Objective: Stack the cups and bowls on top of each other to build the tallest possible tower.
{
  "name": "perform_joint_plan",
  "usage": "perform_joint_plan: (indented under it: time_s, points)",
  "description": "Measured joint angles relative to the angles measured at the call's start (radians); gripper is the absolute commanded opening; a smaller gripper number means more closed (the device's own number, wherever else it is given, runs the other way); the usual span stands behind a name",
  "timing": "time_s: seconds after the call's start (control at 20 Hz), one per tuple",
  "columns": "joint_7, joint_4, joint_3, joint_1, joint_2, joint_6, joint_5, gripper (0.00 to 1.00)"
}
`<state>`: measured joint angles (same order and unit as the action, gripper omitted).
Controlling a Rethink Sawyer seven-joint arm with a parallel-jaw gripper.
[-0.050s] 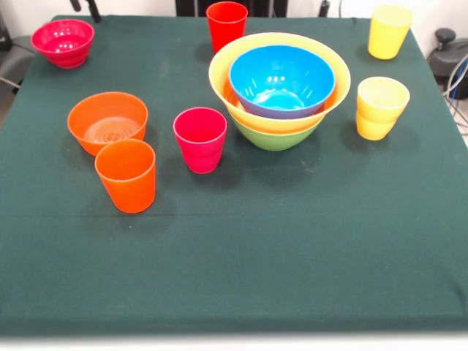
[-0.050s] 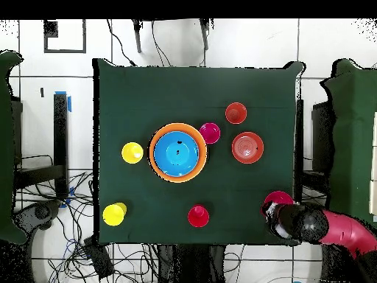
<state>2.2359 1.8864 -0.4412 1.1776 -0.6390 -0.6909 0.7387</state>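
Already the tower (image 1: 279,91) stands as three nested bowls on the green tabletop (image 1: 292,248).

Its blue bowl (image 1: 281,79) sits in the yellow bowl (image 1: 227,73), over the green bowl (image 1: 274,137). Beside the tower stand a pink cup (image 1: 200,139) and two yellow cups (image 1: 380,107) (image 1: 388,31); behind it is a red cup (image 1: 226,25). Farther off are an orange bowl (image 1: 107,121), an orange cup (image 1: 126,175) and a pink bowl (image 1: 63,42). The gripper (image 2: 283,221) hangs over the pink bowl; its fingers stand open.
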Motion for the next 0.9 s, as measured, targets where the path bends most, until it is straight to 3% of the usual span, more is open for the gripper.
perform_joint_plan:
  time_s: [0.6,0.9]
  points:
    - [-0.027,0.0,-0.055,0.006,-0.002,-0.026,0.011,1.0]
    - [-0.14,-0.002,-0.103,0.006,0.001,-0.03,0.034,1.0]
